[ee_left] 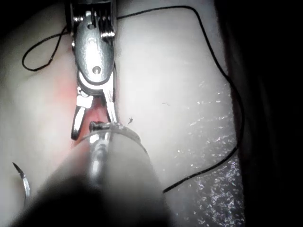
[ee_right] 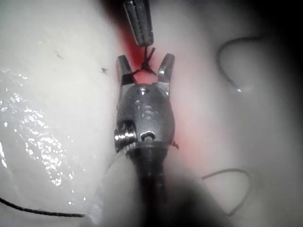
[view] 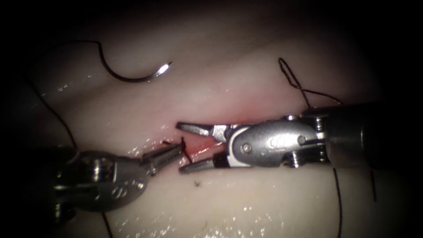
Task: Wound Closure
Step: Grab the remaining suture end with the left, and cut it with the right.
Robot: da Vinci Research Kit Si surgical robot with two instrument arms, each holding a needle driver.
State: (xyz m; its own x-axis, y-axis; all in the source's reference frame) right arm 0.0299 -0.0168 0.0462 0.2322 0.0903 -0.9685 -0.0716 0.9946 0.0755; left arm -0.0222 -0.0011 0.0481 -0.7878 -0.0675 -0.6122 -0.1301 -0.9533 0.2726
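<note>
The curved needle [view: 132, 75] lies loose on the tissue [view: 246, 202], up and to the left of the cut [view: 203, 146], held by neither tool; it also appears as the needle [ee_right: 228, 71]. My left tool [view: 176, 150] comes in from the lower left with its jaws shut on a short dark piece of thread [view: 185, 150] at the cut. My right tool [view: 179, 147] stands with jaws wide open, one on each side of that thread and the left tool's tip, holding nothing. Up close, the thread [ee_right: 147, 66] sits between the open right tool [ee_right: 145, 61] jaws, below the left tool [ee_right: 138, 23].
A thread loop [view: 291, 77] lies on the tissue above the right tool's shaft. Long thread [view: 57, 114] trails from the needle down the left side, and another strand [view: 339, 198] runs down at the right. Red fluid [ee_right: 130, 42] stains the cut.
</note>
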